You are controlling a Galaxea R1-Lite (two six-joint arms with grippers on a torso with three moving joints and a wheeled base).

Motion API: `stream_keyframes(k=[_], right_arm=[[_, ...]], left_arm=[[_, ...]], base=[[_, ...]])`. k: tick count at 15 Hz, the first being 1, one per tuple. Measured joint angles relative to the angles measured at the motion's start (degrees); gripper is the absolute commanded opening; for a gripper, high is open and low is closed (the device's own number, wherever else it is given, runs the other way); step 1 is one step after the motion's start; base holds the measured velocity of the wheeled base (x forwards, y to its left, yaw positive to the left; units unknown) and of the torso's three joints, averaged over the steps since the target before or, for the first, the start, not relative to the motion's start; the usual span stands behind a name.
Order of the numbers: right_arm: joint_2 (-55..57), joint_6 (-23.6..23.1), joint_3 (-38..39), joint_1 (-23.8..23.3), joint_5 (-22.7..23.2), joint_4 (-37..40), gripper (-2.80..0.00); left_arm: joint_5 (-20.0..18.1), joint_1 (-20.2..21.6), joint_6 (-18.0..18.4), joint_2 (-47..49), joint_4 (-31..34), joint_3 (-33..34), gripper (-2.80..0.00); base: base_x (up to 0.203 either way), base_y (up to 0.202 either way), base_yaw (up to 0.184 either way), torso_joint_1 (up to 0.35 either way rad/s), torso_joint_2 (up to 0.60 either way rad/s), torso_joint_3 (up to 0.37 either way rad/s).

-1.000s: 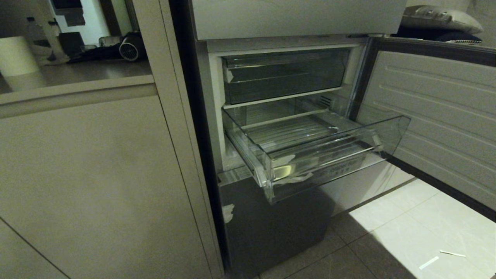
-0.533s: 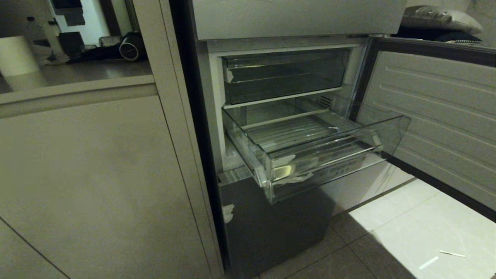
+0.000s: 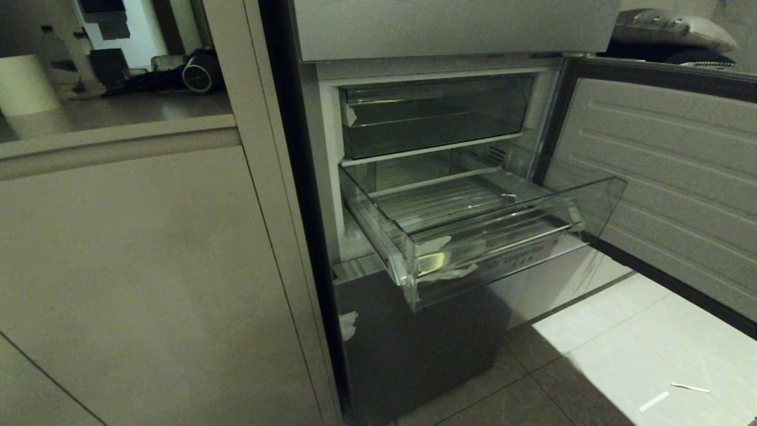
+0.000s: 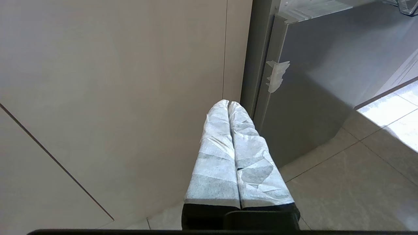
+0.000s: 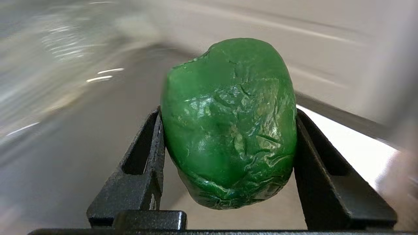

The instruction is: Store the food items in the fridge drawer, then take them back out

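Right now the right gripper [image 5: 228,163] has its black fingers [image 5: 143,169] pinching the glossy green food item [image 5: 228,124] from both sides, surroundings a blur. Over at the fridge, the fridge drawer [image 3: 491,248] stands pulled out, nothing visible inside. Left gripper [image 4: 228,107] hangs near the floor [image 4: 359,182], padded fingers pressed together.

The left claw [image 4: 228,104] had two long, tapering fingers [image 4: 215,163] wrapped in wrinkled pale blue-grey cloth tape with a fine speckled weave. The wrapping ended at a plain matte black base block [image 4: 240,217]. The right claw [image 5: 228,127] was bare: two angular matte black fingers [image 5: 143,176] of rough-textured plastic, each with a triangular cut-out, above a black crosspiece [image 5: 150,220].
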Motion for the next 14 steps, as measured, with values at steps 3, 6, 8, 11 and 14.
stream_keyframes(k=[3, 6, 8, 11, 14], right_arm=[[1.5, 0.6, -9.1, 15.4, -0.8, 4.7, -2.8], [9.0, 1.3, -20.2, 24.5, -1.6, 5.7, -2.8], [15.5, 1.5, -27.5, 27.4, -1.8, 5.7, -2.8], [26.8, 1.9, -38.6, 30.3, -1.9, 5.9, -2.8], [39.1, 1.9, -51.5, 33.0, -2.0, 5.9, -2.8]], left_arm=[[0.0, 0.0, 0.0, 0.0, 0.0, 0.0, -2.8], [0.0, 0.0, 0.0, 0.0, 0.0, 0.0, -2.8], [0.0, 0.0, 0.0, 0.0, 0.0, 0.0, -2.8], [0.0, 0.0, 0.0, 0.0, 0.0, 0.0, -2.8], [0.0, 0.0, 0.0, 0.0, 0.0, 0.0, -2.8]], base=[[0.0, 0.0, 0.0, 0.0, 0.0, 0.0], [0.0, 0.0, 0.0, 0.0, 0.0, 0.0], [0.0, 0.0, 0.0, 0.0, 0.0, 0.0], [0.0, 0.0, 0.0, 0.0, 0.0, 0.0], [0.0, 0.0, 0.0, 0.0, 0.0, 0.0]])
